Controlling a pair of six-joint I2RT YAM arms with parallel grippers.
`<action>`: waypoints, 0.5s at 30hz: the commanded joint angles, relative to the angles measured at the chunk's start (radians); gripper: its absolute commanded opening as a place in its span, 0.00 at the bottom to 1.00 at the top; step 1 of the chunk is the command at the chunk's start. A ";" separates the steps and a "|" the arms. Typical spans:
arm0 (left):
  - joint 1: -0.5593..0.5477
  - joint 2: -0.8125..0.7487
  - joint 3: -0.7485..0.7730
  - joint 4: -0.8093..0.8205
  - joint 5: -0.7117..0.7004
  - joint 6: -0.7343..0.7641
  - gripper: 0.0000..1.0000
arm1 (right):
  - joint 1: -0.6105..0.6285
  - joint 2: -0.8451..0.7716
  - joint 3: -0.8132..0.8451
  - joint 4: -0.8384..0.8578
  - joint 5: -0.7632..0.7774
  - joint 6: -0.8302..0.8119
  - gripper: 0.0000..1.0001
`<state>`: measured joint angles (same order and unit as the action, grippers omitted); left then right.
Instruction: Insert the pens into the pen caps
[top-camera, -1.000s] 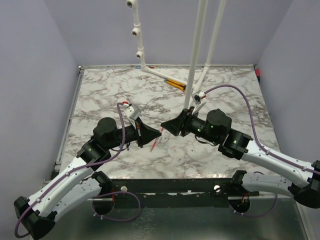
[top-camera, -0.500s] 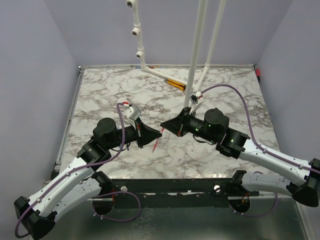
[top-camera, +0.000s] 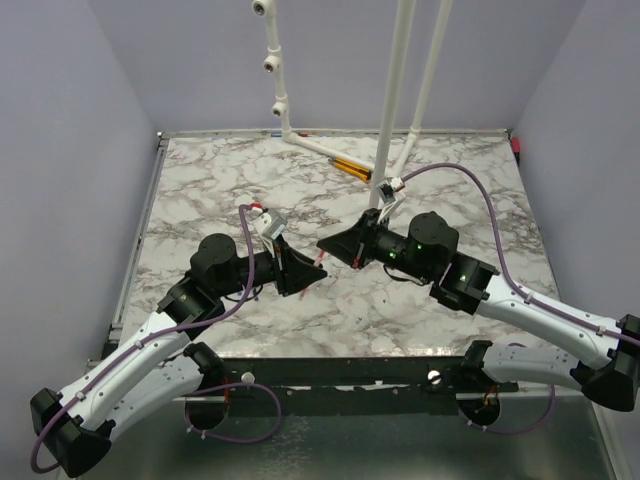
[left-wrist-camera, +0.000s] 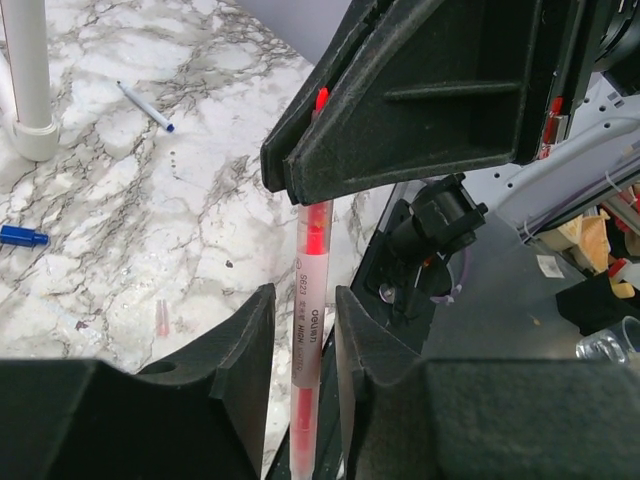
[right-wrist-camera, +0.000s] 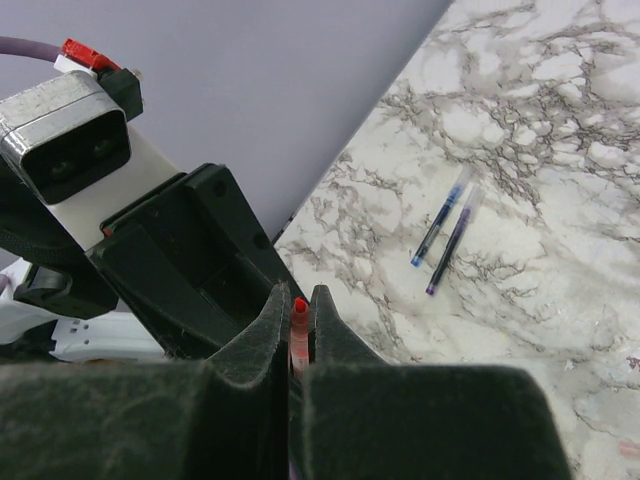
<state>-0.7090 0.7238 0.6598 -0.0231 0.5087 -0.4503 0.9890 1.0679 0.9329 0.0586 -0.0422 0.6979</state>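
- The pink-red pen (left-wrist-camera: 314, 235) is held off the marble-patterned counter (left-wrist-camera: 120, 200), with the right tool (left-wrist-camera: 292, 178) clenched near its upper end.
- The left tool (left-wrist-camera: 305, 297) is released, fingers flanking the barrel with slim gaps.
- This looks like a handover: close the left tool again without nudging the pen askew.
- The barrel is slim, round, smooth translucent plastic, apt to swivel. A tiny pink piece (left-wrist-camera: 162, 318), probably its cap, lies on the counter.
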 joint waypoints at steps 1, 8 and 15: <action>-0.004 -0.003 -0.007 0.020 0.032 -0.002 0.25 | 0.004 0.019 0.034 0.005 -0.017 -0.026 0.01; -0.003 -0.003 -0.007 0.020 0.026 -0.001 0.12 | 0.004 0.025 0.036 -0.009 -0.016 -0.036 0.01; -0.002 -0.006 -0.009 0.019 0.001 0.001 0.00 | 0.004 0.034 0.040 -0.030 -0.030 -0.046 0.02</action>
<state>-0.7094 0.7238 0.6594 -0.0250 0.5125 -0.4515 0.9890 1.0866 0.9436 0.0586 -0.0452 0.6823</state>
